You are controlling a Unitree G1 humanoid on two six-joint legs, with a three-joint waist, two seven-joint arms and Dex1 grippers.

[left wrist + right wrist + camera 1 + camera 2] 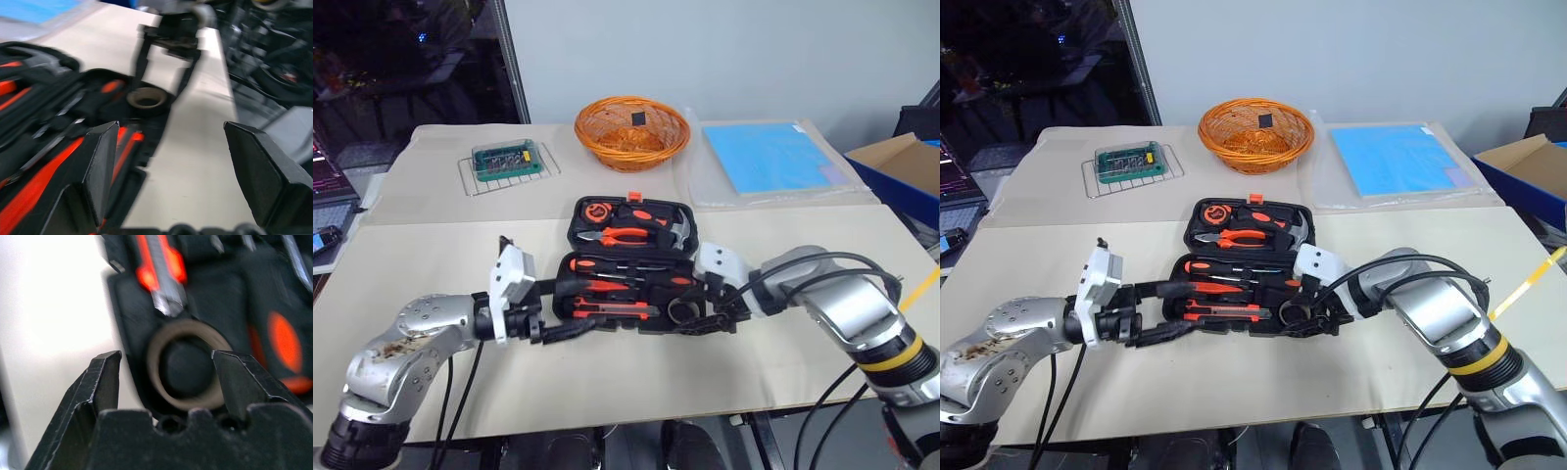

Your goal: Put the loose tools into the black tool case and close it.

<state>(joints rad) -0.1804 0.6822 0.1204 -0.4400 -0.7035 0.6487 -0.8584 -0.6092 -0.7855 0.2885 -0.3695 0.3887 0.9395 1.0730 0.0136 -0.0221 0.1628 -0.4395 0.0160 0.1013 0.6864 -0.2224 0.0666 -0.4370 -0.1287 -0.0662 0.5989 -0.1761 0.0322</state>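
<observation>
A black tool case (629,262) lies open in the middle of a tan table (636,392). The far half of the case holds pliers (625,235), a hammer (674,229) and a round tape measure (595,211). The near half holds two long screwdrivers (617,266) with black and orange handles, a small orange screwdriver (677,281) and an orange and black knife (612,310) along the near edge. A small grey tape ring (188,367) sits in its round spot at the near right corner of the case. The right gripper (166,382) is just over this corner. Its two black fingers (102,382) stand apart, one on each side of the ring, and they hold nothing. The left gripper (168,166) is at the near left corner of the case, pointing along the near edge toward the other gripper. Its fingers (100,166) are wide apart and hold nothing; one finger is over the case and the other is over the bare table. At the far side of the table there is an orange basket (631,130). To the left of the basket a green box of bits (509,160) rests on a small wire rack (475,181). To the right of the basket lies a blue sheet (773,157) in a clear cover. A brown cardboard box (901,157) stands at the far right edge.
</observation>
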